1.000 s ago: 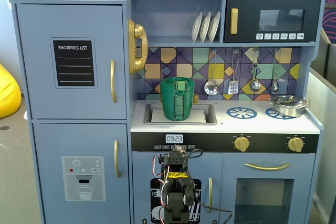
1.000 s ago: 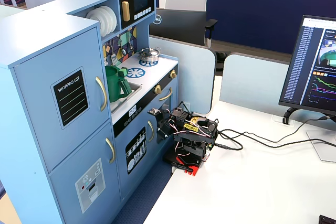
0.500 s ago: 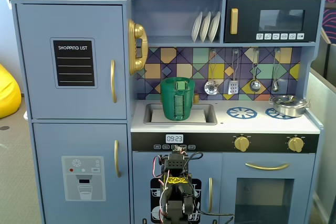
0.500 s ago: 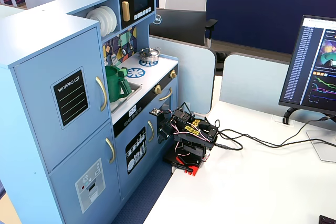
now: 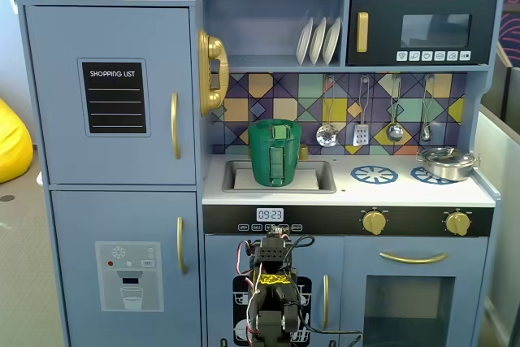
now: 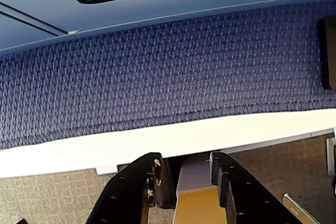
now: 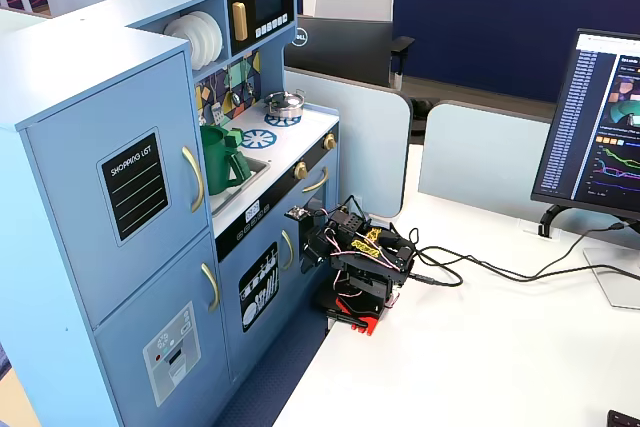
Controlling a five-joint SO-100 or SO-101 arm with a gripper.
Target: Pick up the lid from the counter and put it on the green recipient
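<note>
- Jaws [image 6: 184,174] parted, empty, aimed down past the white table [image 6: 79,150] edge at blue carpet [image 6: 157,77]
- Arm [image 7: 362,262] folded low on the table, just in front of the toy kitchen [image 7: 100,127]
- Green jug [image 5: 275,152] upright in the sink [image 5: 321,176]
- Lid [image 5: 443,154] on a steel pot [image 5: 447,168] at the right burner, well apart from the jug

white counter [image 5: 406,193] carries the green recipient [image 5: 274,152] (in the sink) and steel pot [image 5: 445,162].

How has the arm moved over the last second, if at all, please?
Yes. In a fixed view the arm has drawn back slightly from the kitchen and still lines up under the clock display.
</note>
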